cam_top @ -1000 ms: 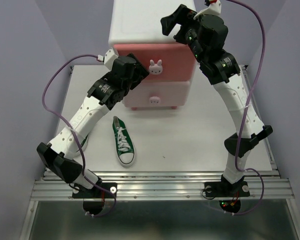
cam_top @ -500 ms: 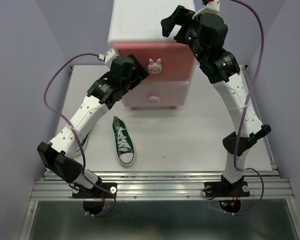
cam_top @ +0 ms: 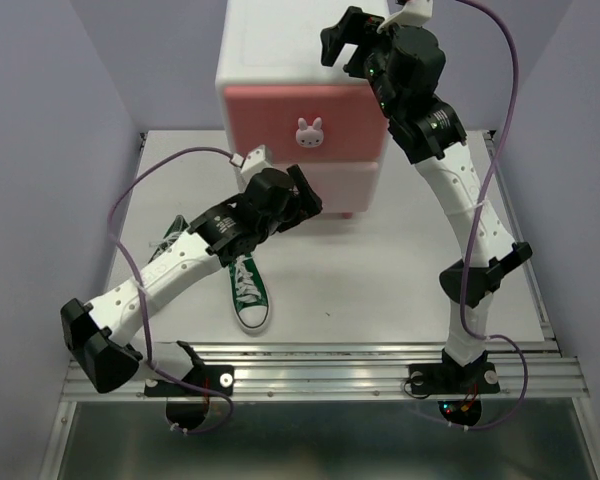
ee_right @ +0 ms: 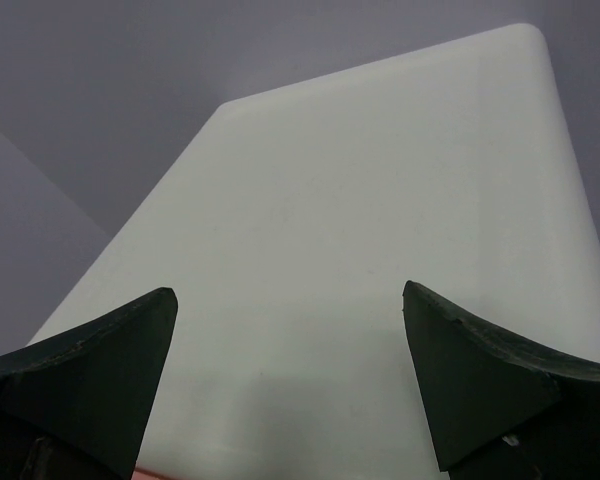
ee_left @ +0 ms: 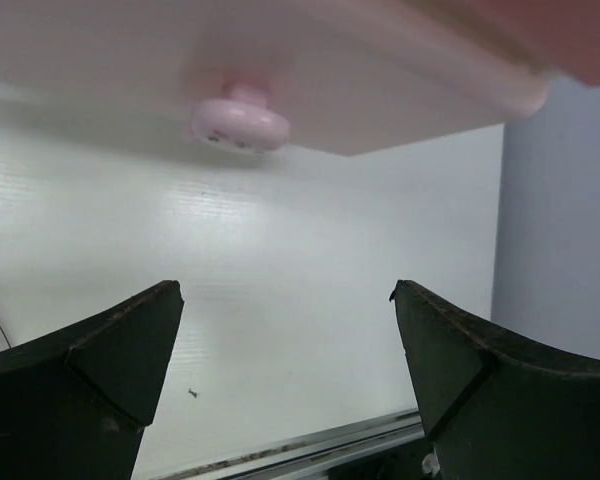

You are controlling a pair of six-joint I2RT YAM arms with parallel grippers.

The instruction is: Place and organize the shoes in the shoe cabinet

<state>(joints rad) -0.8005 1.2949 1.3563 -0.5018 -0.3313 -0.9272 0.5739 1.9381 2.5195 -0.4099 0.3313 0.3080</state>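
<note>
**Both claws wide and empty; green shoe on table, outside cabinet**

The left gripper (cam_top: pixel 308 196) is low in front of the shoe cabinet (cam_top: pixel 280 50), near the lower drawer (cam_top: pixel 355 185). Its jaws are spread wide with nothing between them. In the left wrist view the two fingers (ee_left: pixel 110 370) frame bare table (ee_left: pixel 280 260). The lower drawer's knob (ee_left: pixel 240 122) sits above the gap, clear of both fingers.

The right gripper (cam_top: pixel 342 42) is up high over the right side of the cabinet's white top. Its jaws are also wide and hold nothing. The right wrist view shows only that flat top (ee_right: pixel 360 250) between the fingers (ee_right: pixel 90 370), and whether they touch it can't be told.

The cabinet stands at the far middle of the table (cam_top: pixel 410 270). The upper drawer (cam_top: pixel 270 120) is the darker pink, with a bunny knob (cam_top: pixel 311 132) at its centre, and the paler drawer is below it.

One green shoe (cam_top: pixel 247 290) lies sole-down on the table, near-left of the cabinet. Its toe points to the near edge and the laces face up. The left arm (cam_top: pixel 170 275) passes just over its far end. A second green shoe (cam_top: pixel 170 238) peeks out further left behind that arm. It is mostly hidden and is probably the other shoe of the pair.
</note>
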